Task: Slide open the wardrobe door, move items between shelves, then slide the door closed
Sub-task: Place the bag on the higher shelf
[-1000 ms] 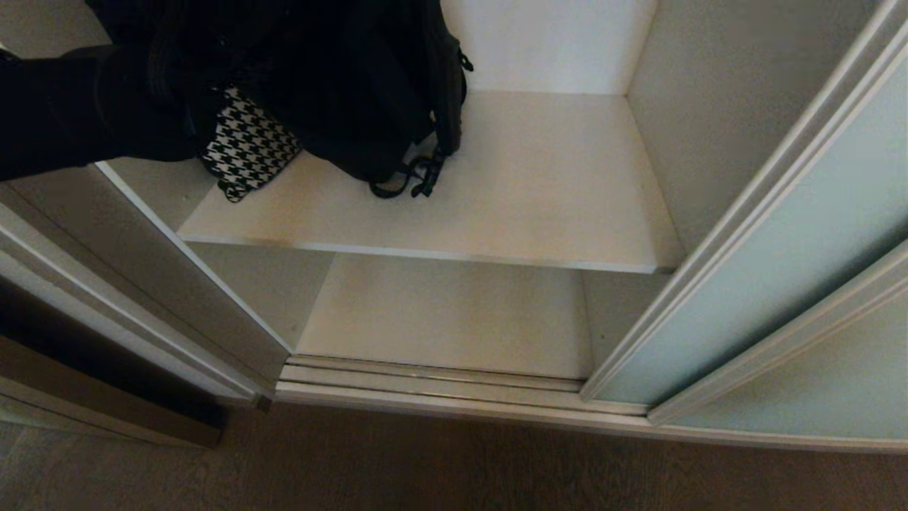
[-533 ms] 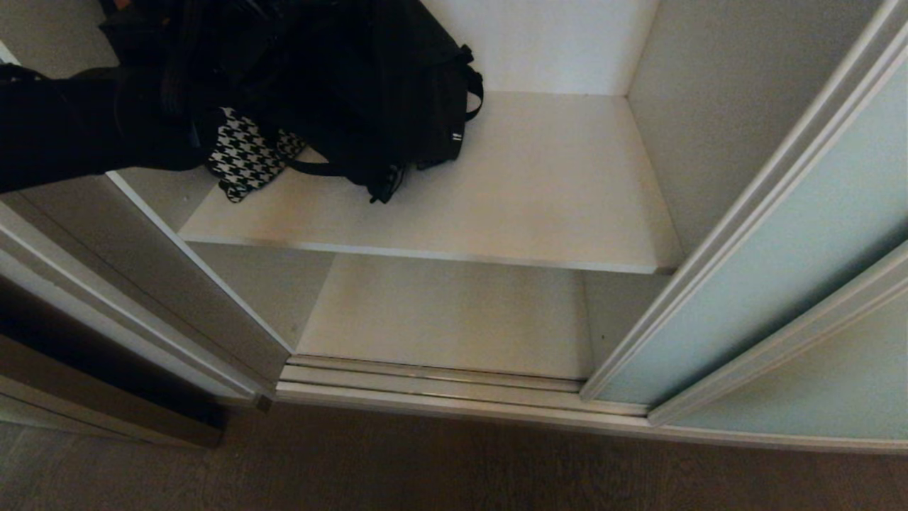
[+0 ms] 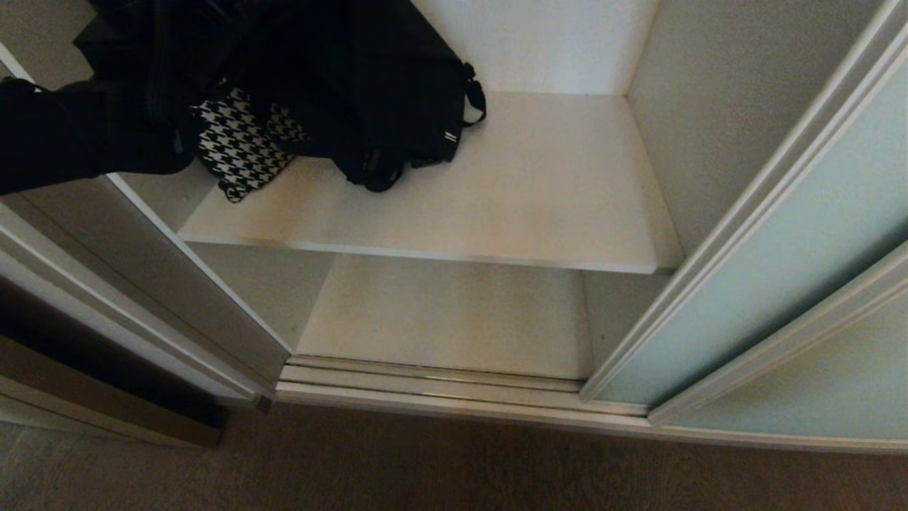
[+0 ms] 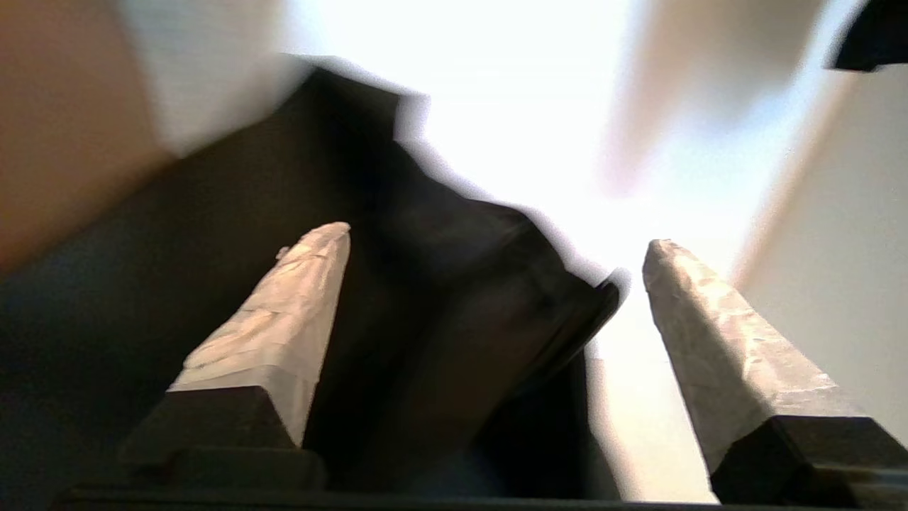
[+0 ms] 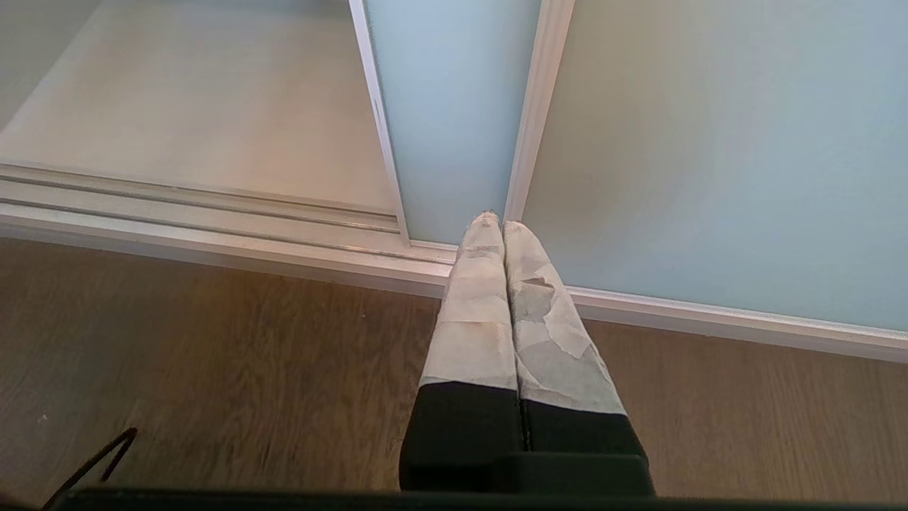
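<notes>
Left pincer (image 4: 496, 245) released, fingers apart around black bag (image 3: 369, 92) slumped at 11 o'clock on upper shelf (image 3: 539, 191); right pincer (image 5: 502, 226) clenched, parked by sliding door (image 5: 454, 106); risk: strap may snag a finger on withdrawal.

Black-and-white houndstooth cloth (image 3: 241, 145) at the cupboard's left, brown wood-grain floor (image 3: 425, 468), door track (image 3: 433, 380)
</notes>
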{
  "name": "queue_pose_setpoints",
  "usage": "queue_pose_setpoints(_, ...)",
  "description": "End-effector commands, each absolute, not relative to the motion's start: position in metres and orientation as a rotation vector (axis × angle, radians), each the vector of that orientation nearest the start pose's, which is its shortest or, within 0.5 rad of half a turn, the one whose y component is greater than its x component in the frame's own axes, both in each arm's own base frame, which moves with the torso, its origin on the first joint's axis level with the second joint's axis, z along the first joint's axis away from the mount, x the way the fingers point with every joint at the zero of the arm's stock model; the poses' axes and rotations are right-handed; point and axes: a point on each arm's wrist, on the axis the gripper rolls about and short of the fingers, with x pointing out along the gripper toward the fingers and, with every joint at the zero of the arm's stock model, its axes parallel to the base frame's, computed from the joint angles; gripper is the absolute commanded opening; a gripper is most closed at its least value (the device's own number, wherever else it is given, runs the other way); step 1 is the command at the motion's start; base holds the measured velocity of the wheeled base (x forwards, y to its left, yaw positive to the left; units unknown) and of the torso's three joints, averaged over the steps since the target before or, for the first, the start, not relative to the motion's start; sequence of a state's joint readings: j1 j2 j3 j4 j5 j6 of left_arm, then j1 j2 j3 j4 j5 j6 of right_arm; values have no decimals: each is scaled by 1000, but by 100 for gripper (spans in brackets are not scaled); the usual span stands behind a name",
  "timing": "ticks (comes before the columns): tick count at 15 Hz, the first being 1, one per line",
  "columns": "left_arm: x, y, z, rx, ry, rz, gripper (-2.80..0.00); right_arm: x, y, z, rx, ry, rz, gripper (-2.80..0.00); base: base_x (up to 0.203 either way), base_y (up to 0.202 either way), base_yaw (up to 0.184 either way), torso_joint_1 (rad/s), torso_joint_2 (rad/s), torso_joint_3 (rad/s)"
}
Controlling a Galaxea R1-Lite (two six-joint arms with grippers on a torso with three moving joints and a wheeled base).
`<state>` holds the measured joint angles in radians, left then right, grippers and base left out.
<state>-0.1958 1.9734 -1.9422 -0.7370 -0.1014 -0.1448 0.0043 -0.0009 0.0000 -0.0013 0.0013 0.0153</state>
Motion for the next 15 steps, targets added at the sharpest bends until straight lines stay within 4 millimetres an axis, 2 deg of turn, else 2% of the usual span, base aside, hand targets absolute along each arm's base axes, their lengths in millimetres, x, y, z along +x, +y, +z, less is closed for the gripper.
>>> queue_pose_setpoints(1,363,-68,415,-160,-699,-326,0,-23,0,76,15,-6,6,-280,0,0,0,0,0,0)
queue_pose_setpoints(6,347,-68,429,-104,-814,-311,0,-23,0,76,15,-6,6,-280,0,0,0,0,0,0)
queue_pose_setpoints(9,322,-77,447,-133,-841,-342,0,-23,0,76,16,-6,6,-280,0,0,0,0,0,0)
queue_pose_setpoints(14,307,-76,446,-127,-539,-349,0,-23,0,76,15,-6,6,-280,0,0,0,0,0,0)
queue_pose_setpoints(15,304,-75,446,-126,-518,-348,-226,-23,0,76,15,-6,6,-280,0,0,0,0,0,0)
